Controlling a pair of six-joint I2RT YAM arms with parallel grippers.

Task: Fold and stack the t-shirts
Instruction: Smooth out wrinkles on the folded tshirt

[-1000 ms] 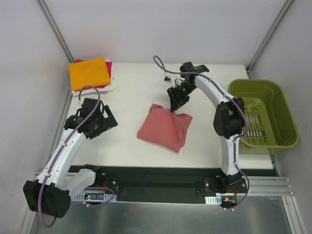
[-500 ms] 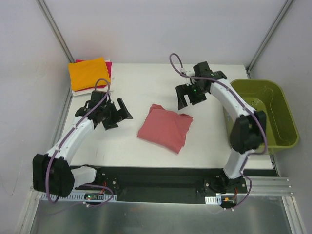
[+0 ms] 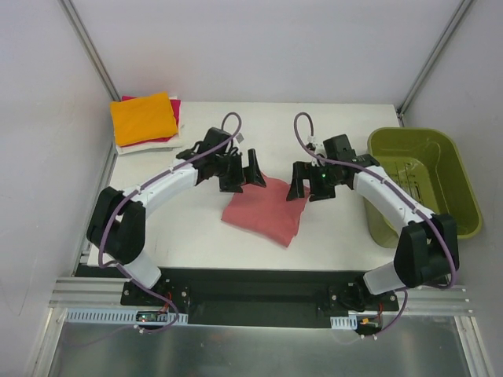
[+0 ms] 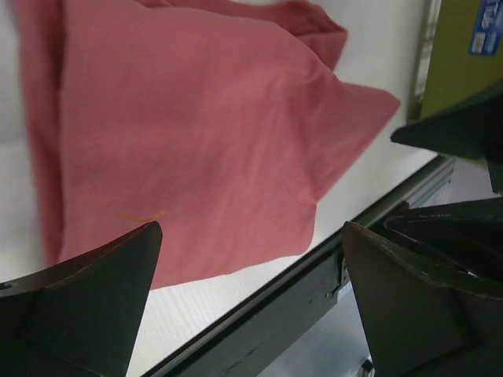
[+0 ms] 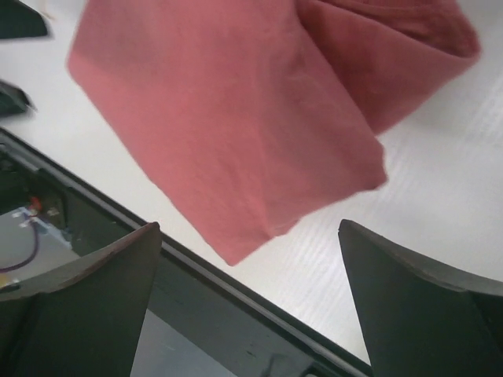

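Folded salmon shirt (image 3: 263, 208) in all views, orange shirt (image 3: 143, 118) overhead only

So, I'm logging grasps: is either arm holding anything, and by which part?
Nothing is held. The left gripper and the right gripper are both open over the red shirt, fingers spread with no cloth between them.

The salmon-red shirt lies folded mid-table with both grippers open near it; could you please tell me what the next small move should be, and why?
Probably lower the left gripper and right gripper onto the far edge of the salmon-red shirt and close. Both hover open over its far corners, holding nothing, and it lies apart from the orange-topped stack.
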